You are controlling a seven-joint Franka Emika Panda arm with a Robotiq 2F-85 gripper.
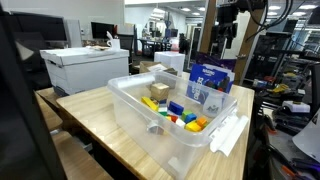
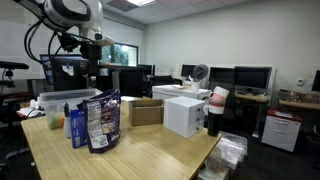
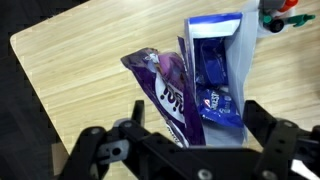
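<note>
The fingers [image 3: 137, 114] are spread as wide as they go and hold nothing. In the wrist view they hang over a snack bag and an open box of snack packs that stand between them. The purple bag [image 3: 168, 95] is at 11 o'clock from the fingers. The blue box [image 3: 215, 80] is at 1 o'clock, pressed against the purple bag. Both stand on the desk [image 3: 70, 60], a pale wood-grain top whose rounded corner shows at 10 o'clock.

In an exterior view a clear bin [image 1: 125, 92] takes up the middle of the desk, with coloured blocks [image 1: 175, 112] on its floor. The bag and the blue box stand just behind it at 1 o'clock. Its open latch juts from the rim at 4 o'clock, over the desk's edge. A white box [image 1: 85, 68] sits at 10 o'clock from the bin.

Farther along the desk, in an exterior view, a cardboard box [image 2: 147, 110] stands at 3 o'clock from the bag and the blue box. A stack of cups [image 2: 217, 108] is beyond it at the far end.

The room is an open office-lab with grey walls and panel lights in the ceiling. A fan [image 2: 198, 72] and dark monitors [image 2: 252, 76] line the back desks.
</note>
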